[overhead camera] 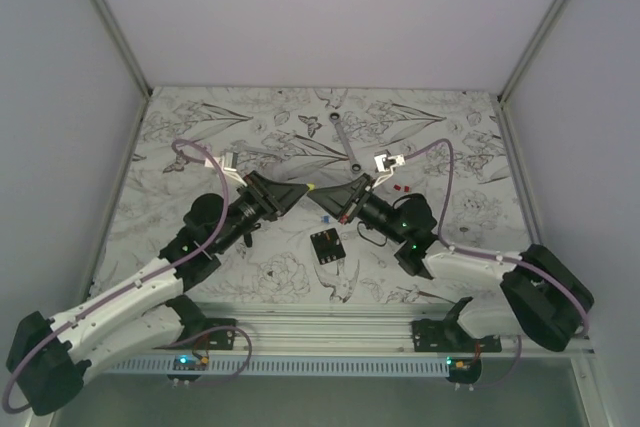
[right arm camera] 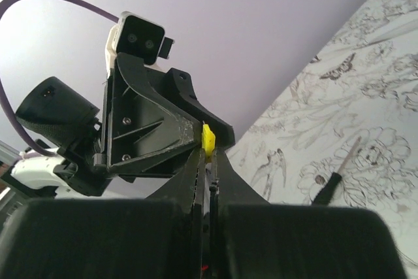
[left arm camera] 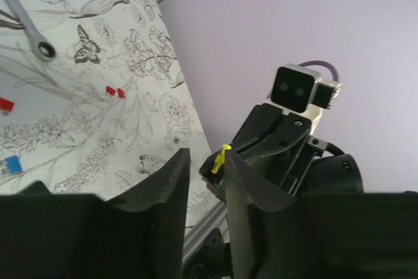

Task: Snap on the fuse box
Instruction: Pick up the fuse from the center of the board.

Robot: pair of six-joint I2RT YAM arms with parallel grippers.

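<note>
Currently listed: fuse box, small, squarish, black plastic with a dark top face, lying flat on the floral-printed worktop, free of both claws. Position: in the overhead view, at 6 o'clock from the point where the two claws meet tip to tip above the worktop; near them but apart, towards the arm bases. Long axis: none to speak of, since the outline is near square, with its edges turned slightly off the worktop's. Left claw: fingers a narrow gap apart, nothing between them. Right claw: pinched tight on a tiny yellow fuse at its very tips. Nearer arm: the right by a small margin, its wrist at 2 o'clock from the box. In my judgement, though, the empty left claw is the one free to drop onto it.
</note>
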